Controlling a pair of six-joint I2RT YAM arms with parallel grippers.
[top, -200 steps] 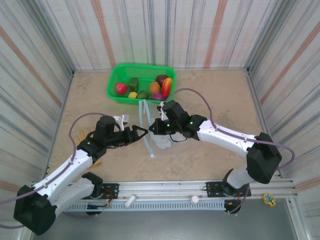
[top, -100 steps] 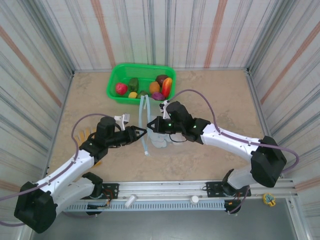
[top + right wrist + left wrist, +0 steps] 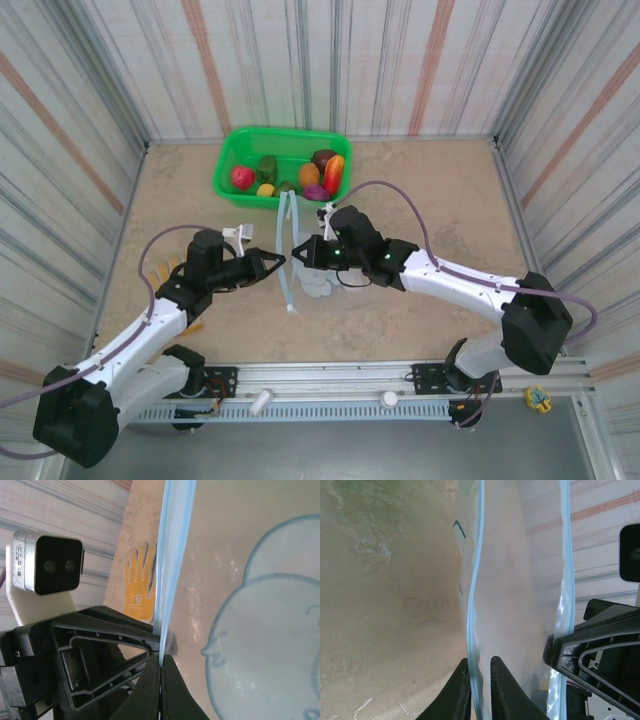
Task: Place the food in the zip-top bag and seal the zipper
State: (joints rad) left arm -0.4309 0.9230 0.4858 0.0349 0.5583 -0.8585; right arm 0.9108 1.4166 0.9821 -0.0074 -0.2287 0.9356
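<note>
The clear zip-top bag lies mid-table with its mouth held up on edge. Its pale blue zipper is parted into two strips. In the left wrist view my left gripper straddles the near strip. Its jaws are almost closed, with a sliver of gap beside the right finger. My right gripper is shut on the other strip, and it also appears in the left wrist view. The two grippers face each other. The food sits in the green basket.
The green basket stands at the back, just beyond the bag's mouth. A yellow glove lies flat on the table under my left arm. Striped walls close in the left, right and back sides.
My left jaws have narrowed from wide open to almost closed around the near zipper strip. The bag's mouth has drifted slightly left.
</note>
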